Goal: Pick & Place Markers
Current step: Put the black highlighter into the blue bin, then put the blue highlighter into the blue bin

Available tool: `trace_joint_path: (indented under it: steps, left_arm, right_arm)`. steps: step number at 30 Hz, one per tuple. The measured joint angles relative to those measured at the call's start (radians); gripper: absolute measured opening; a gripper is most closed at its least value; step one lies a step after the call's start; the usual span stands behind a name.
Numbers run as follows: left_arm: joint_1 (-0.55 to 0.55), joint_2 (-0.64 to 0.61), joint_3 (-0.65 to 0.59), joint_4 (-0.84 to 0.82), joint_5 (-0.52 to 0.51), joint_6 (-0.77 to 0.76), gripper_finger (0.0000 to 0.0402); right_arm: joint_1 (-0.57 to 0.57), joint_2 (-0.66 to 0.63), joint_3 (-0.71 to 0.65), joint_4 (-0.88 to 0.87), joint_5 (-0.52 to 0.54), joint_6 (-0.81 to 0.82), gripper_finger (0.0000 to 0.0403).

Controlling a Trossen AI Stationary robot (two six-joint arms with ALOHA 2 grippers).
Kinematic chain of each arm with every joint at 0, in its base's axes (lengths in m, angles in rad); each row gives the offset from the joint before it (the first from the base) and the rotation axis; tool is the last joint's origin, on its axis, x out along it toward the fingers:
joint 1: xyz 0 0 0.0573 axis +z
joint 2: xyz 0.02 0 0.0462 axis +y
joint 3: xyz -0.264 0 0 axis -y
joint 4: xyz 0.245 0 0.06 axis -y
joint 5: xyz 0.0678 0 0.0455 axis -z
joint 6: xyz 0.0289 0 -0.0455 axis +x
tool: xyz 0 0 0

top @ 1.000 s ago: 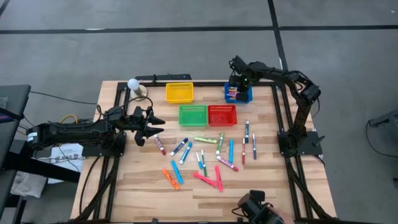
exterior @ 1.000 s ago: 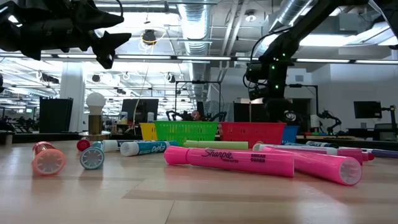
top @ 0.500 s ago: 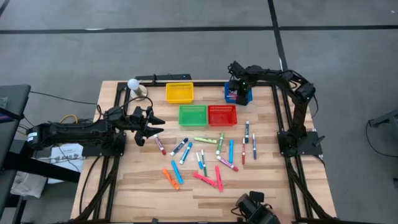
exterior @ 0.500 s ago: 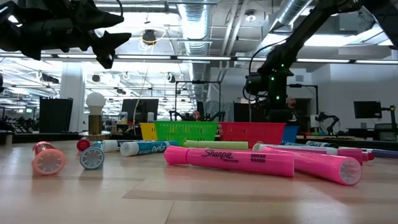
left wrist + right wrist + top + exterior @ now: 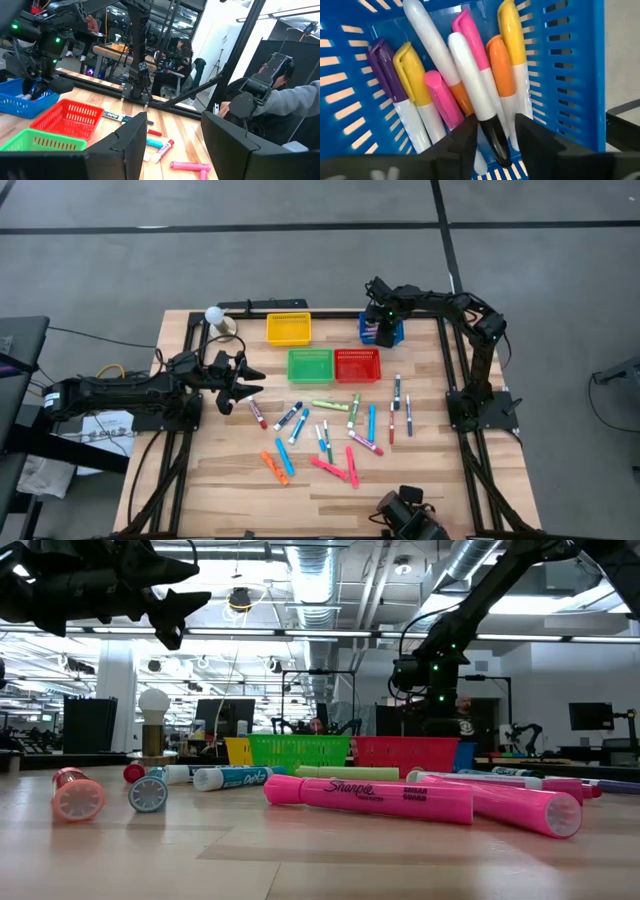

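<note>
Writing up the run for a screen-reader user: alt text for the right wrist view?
Looking down past the right gripper into the blue mesh basket, where markers with white, pink, orange, yellow and purple caps lie piled together. A white marker with a black end lies between the parted fingers.

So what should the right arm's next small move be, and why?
Probably lift straight up out of the blue basket: the right gripper has its jaws parted around a white marker already lying on the others, so it looks released.
</note>
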Motion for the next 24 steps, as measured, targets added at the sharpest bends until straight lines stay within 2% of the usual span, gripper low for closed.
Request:
trace_joint_path:
  steps: [7,18,21,24]
  left_arm:
    - [0.0,0.0,0.0,0.002,0.0,0.0,0.0186]
    - [0.0,0.0,0.0,0.008,0.0,0.0,0.0186]
    - [0.0,0.0,0.0,0.008,0.0,0.0,0.0186]
    - [0.0,0.0,0.0,0.008,0.0,0.0,0.0186]
  right_arm:
    - [0.024,0.0,0.062,-0.079,0.016,0.002,0.0172]
    - [0.055,0.0,0.277,-0.322,0.047,0.037,0.0176]
    - [0.067,-0.001,0.357,-0.411,0.02,0.095,0.0173]
    - [0.081,-0.001,0.429,-0.499,-0.079,0.146,0.017]
